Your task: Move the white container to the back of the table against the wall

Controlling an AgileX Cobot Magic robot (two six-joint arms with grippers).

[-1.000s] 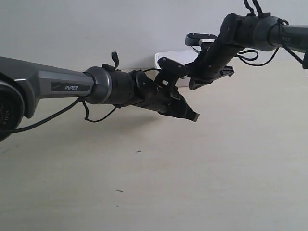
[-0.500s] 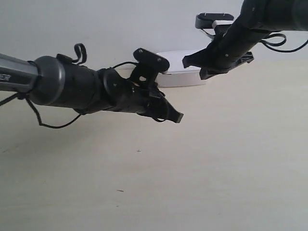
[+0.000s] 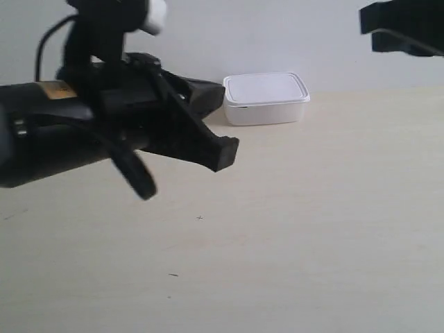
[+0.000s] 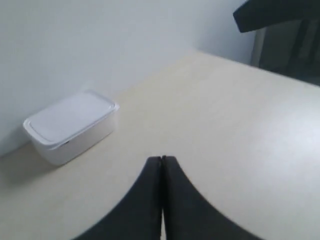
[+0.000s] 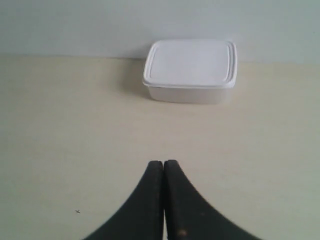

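The white container [image 3: 266, 97] sits lidded at the back of the table [image 3: 312, 229], its far side against the wall [image 3: 229, 35]. Nothing touches it. It also appears in the left wrist view as the container [image 4: 70, 125] and, head-on, in the right wrist view as the container [image 5: 191, 67]. My left gripper [image 4: 161, 159] is shut and empty, well short of the box; it is the big dark arm at the exterior view's left, gripper [image 3: 223, 151]. My right gripper [image 5: 163, 162] is shut and empty, hanging above bare table in front of the box.
The arm at the exterior view's right shows only as a dark part [image 3: 406, 28] in the top corner; it is also the dark shape [image 4: 280, 15] in the left wrist view. A tiny dark speck [image 3: 200, 218] marks the table.
Both arms have drawn back from the container. The one at the exterior view's left pulled back and looms larger; the other rose into the top right corner. The container has not moved.
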